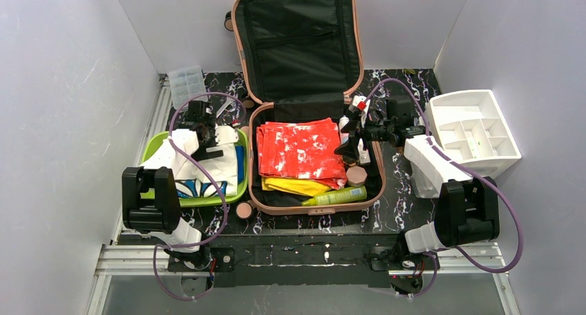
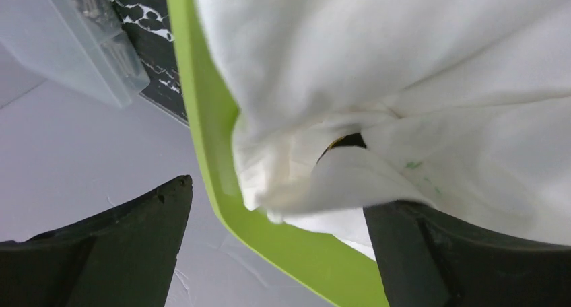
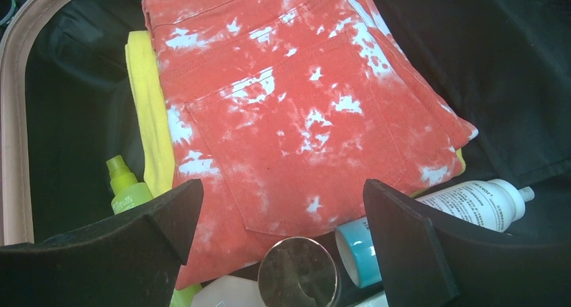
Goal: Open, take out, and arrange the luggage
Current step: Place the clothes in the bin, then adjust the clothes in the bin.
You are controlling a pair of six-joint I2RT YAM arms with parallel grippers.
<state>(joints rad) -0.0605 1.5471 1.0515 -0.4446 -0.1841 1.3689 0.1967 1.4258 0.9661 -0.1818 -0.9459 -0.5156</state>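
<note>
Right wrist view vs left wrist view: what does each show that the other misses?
Right wrist only: red-and-white jeans, a yellow garment and a green bottle inside the luggage. Left wrist only: a white cloth in the lime tray, with a clear box outside it. Shared: dark fingers at the bottom edge; right claw and left claw are both open.

Salmon-pink luggage [image 1: 297, 45], centre, lies open; lid upright, black lining showing.

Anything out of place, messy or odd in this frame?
The white cloth in the lime-green tray is creased but lies inside the tray. A small round tan item sits alone on the table between tray and luggage. Nothing looks spilled or damaged.
</note>
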